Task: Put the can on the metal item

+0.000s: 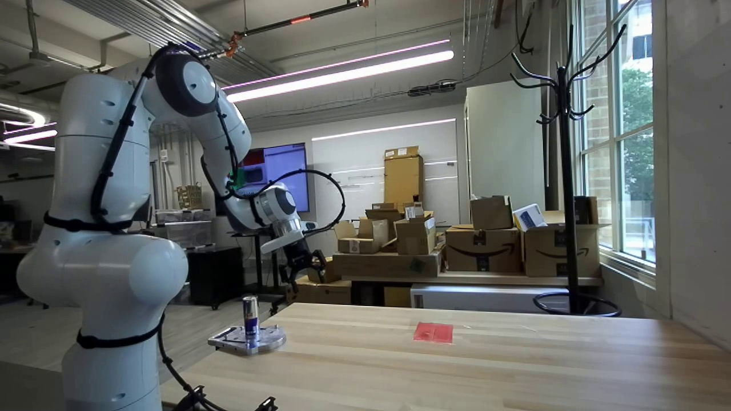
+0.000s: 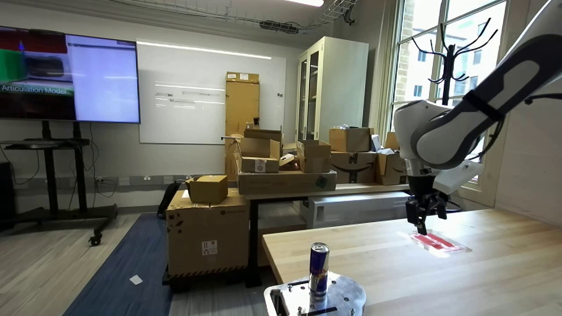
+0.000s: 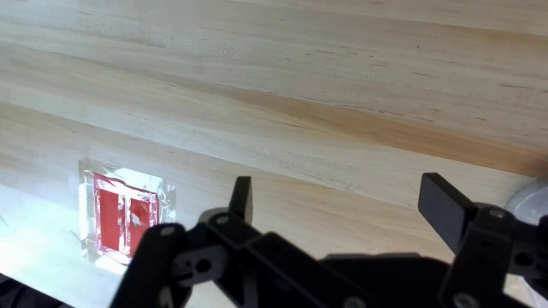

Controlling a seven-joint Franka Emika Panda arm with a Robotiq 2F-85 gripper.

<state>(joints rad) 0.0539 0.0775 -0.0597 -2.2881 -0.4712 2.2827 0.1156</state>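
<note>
The can (image 1: pixel 250 315) is slim, dark blue and silver, and stands upright on the metal item (image 1: pixel 270 338) in both exterior views. The can (image 2: pixel 318 270) and the metal item (image 2: pixel 349 289), a low silvery plate with holes and slots, also show at the table's edge in an exterior view. My gripper (image 1: pixel 308 277) is raised above the table, apart from the can. It also shows above the red patch in an exterior view (image 2: pixel 432 221). In the wrist view the gripper (image 3: pixel 336 192) has its fingers wide apart with only wood between them. I cannot make out the can there.
A flat red patch under clear tape (image 1: pixel 433 333) lies on the wooden table (image 1: pixel 514 365); it also shows in the wrist view (image 3: pixel 109 220). A pale, clear round thing (image 3: pixel 533 203) is partly seen at the wrist view's right edge. Cardboard boxes (image 2: pixel 285 182) stand behind the table.
</note>
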